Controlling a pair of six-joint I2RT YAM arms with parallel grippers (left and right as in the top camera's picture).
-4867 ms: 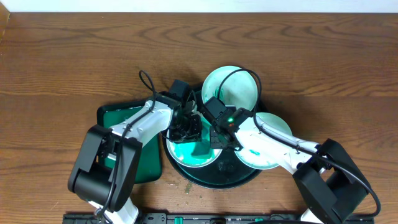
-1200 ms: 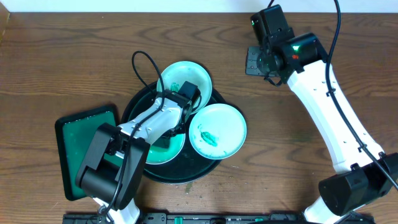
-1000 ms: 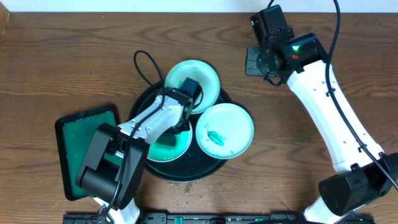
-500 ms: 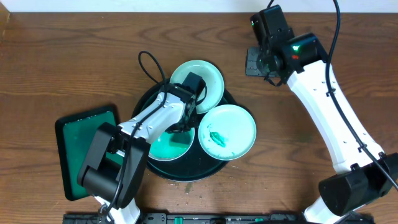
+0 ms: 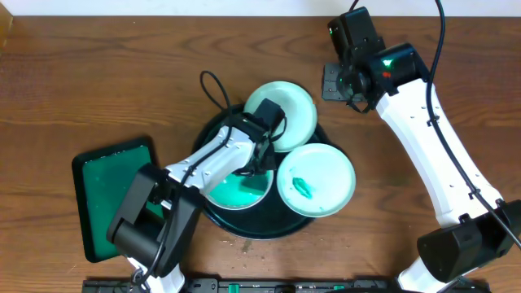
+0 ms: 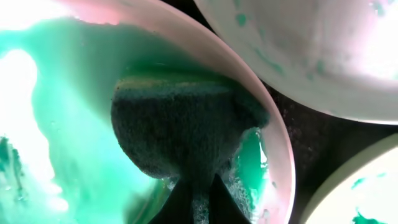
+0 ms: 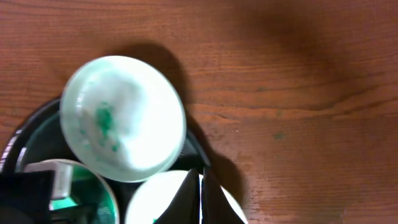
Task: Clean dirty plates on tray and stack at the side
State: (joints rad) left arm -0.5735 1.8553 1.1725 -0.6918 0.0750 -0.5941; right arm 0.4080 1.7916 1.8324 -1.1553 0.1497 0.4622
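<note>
- L gripper [image 6: 198, 186] is closed tight on a dark scouring sponge with a yellow-green top [image 6: 186, 127]. It presses the sponge into the white, teal-tinted round plate [image 5: 226, 191] at lower left of the tray, prob. to scrub off the green mess, which is spread wet over the plate's inside.
- The other 2 dirty plates wait their turn. One [image 5: 286, 110] is at the tray's upper edge w/ faint green specks. One [image 5: 319, 181] is at lower right w/ a clear green smear in its centre. Both overhang the rim.
- The large round black-green tray [image 5: 269, 230] sits centre-bottom of the overhead view. All 3 plates are on it and none is stacked at the side yet, so it looks early in the job.
- R gripper [image 7: 200, 193] has its fingers pressed together w/ nothing in them. It is parked high at upper right, prob. to keep clear of the scrubbing.
- A green rectangular tray [image 5: 110, 199] lies at lower left, apart from the round one. It is maybe the stacking spot, but I can't tell.
- The surface is a dark brown wood-grain table [image 5: 98, 73]. A pale strip of wall [image 5: 244, 6] runs along the top edge.
</note>
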